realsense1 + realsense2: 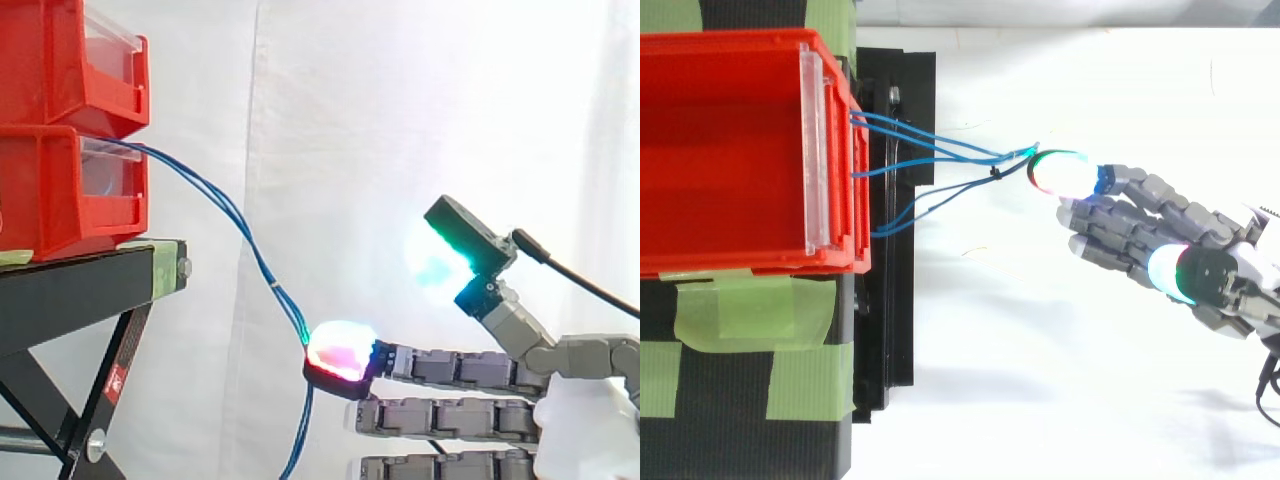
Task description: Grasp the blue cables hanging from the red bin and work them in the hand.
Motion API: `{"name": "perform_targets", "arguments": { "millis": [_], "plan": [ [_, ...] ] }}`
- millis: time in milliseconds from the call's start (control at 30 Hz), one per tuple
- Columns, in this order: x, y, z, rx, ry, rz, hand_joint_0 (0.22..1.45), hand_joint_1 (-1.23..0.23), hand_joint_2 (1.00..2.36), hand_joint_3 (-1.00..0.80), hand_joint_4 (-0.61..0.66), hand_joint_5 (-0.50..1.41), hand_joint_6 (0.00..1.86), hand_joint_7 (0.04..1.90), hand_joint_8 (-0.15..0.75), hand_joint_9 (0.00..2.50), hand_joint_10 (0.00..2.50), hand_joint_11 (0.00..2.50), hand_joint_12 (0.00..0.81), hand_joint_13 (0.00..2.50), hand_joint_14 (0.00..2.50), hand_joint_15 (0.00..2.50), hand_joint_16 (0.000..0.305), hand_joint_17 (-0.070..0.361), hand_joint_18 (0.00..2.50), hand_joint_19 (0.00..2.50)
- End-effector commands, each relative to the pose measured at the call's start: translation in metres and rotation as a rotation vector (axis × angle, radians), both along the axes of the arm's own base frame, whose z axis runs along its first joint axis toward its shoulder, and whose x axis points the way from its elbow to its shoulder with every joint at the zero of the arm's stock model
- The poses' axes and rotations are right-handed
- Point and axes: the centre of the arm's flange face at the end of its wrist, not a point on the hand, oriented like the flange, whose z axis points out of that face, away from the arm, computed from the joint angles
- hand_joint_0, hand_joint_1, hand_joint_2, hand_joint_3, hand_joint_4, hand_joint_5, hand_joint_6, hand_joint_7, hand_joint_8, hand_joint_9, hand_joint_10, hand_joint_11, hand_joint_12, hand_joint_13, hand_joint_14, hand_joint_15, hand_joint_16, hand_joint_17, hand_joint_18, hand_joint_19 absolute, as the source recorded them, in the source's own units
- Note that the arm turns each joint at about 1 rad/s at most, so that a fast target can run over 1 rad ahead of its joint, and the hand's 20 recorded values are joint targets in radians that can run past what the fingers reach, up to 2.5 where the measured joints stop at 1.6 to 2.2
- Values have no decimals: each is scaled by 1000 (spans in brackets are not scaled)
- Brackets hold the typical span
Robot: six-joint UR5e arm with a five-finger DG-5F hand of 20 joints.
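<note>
Several thin blue cables (240,220) come out of the lower red bin (60,190) and slope down to the right, then drop out of view at the bottom. From above, the blue cables (940,150) leave the red bin's (730,150) front edge and meet at a small dark tie. My hand (450,368) reaches in from the right with straight fingers. One glowing fingertip (340,352) touches the cables from the right side; the same fingertip (1060,172) sits just past the tie. The thumb (460,240) stands raised, apart from the cables. The hand (1140,225) is open, with nothing clasped.
A second red bin (70,60) is stacked on the lower one. Both rest on a black stand (80,290) whose edge juts out below the cables. Green tape (750,320) covers parts of the stand top. A white curtain hangs behind.
</note>
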Motion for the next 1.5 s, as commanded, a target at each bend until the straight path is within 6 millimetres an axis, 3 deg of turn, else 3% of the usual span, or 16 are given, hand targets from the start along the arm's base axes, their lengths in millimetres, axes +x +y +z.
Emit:
{"name": "perform_targets", "arguments": {
  "millis": [0,600,1033,1233,1367,1467],
  "plan": [
    [-3,-13,-5,4,-14,10,800,-575,1002,-922,240,-133,7,716,203,222,3,151,358,0,6,226,68,153,0,208],
    [8,-63,-4,-5,-36,36,799,-576,1002,-925,240,-135,7,714,204,223,3,146,361,0,6,232,68,153,0,221],
    [18,-69,1,-45,-67,56,798,-576,1002,-924,239,-133,7,713,203,221,3,150,362,0,6,239,68,154,0,214],
    [35,-69,10,-83,-85,75,797,-576,1003,-927,241,-133,7,710,204,225,3,143,363,0,6,240,68,154,0,219],
    [58,-66,-25,-50,-112,94,798,-576,1002,-927,244,-131,7,713,208,232,3,153,363,0,6,236,68,154,0,216],
    [72,-60,-16,-24,-160,120,797,-576,1002,-925,244,-129,7,713,209,239,3,154,366,0,6,237,68,153,0,224]
  ]
}}
